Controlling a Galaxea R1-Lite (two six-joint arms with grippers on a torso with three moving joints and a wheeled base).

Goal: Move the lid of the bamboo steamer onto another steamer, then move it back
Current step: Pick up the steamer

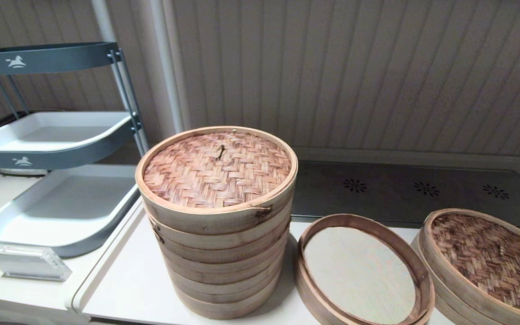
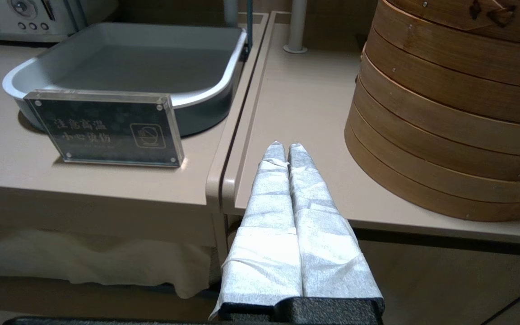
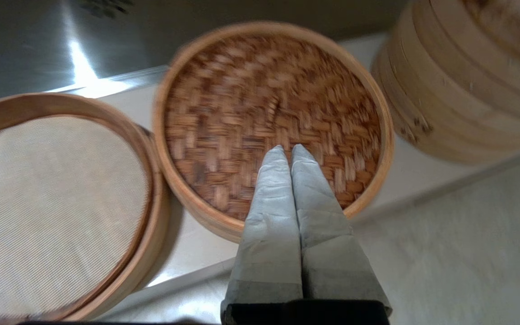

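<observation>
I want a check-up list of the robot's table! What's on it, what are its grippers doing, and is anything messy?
Surface: pale counter, bare between the items.
Job's things: dark woven bamboo steamer lid sits on its own steamer at the right edge; the low steamer with cloth liner stands open just left of it.
Clutter: tall steamer stack with its lighter lid; clear sign plate; grey tray rack on the left.
Grippers: left gripper shut, low at the counter's front edge; right gripper shut, above the dark lid, holding nothing.
Cables: nothing seen.
Surroundings: ribbed wall, dark metal panel behind.
</observation>
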